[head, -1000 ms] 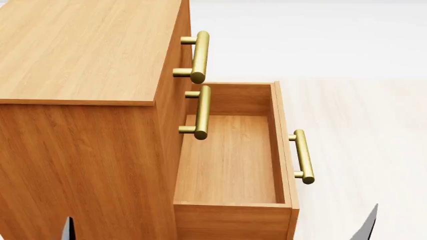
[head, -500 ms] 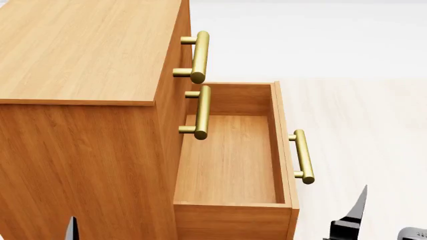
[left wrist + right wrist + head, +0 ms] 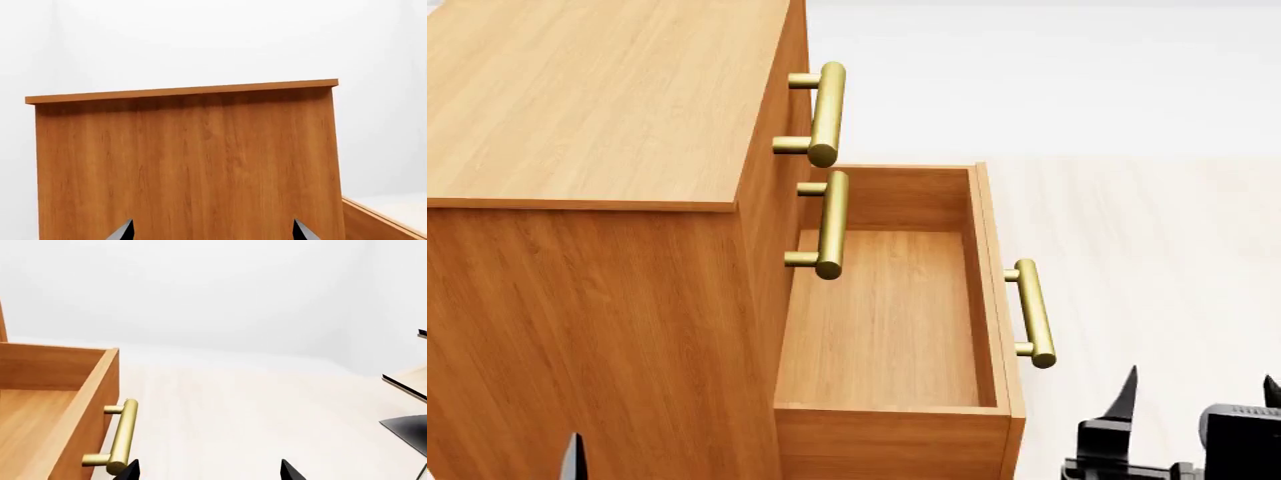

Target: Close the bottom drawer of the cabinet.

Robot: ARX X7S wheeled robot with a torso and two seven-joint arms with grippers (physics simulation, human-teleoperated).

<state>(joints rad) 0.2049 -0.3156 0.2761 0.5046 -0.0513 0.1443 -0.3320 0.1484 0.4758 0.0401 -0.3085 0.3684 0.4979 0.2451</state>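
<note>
The orange-brown cabinet [image 3: 587, 110] fills the left of the head view. Its bottom drawer [image 3: 888, 320] stands pulled out and empty, with a brass bar handle [image 3: 1033, 313] on its front. The right gripper [image 3: 1197, 395] is open and empty, low at the right, just beyond the drawer front and near the handle. In the right wrist view the drawer [image 3: 60, 405] and its handle [image 3: 122, 436] lie beside the open right gripper [image 3: 208, 471]. The left gripper [image 3: 212, 231] is open, facing the cabinet's side panel [image 3: 187, 165]; only one fingertip [image 3: 571, 455] shows in the head view.
Two upper drawers are shut, each with a brass handle [image 3: 825, 112], [image 3: 831, 224]. Pale floor [image 3: 1148, 230] spreads to the right of the drawer. In the right wrist view a pale slanted piece with a dark part [image 3: 408, 405] stands at the far right.
The right gripper has risen into the head view at the lower right; both its fingertips now show. The left gripper and drawer have not moved.
</note>
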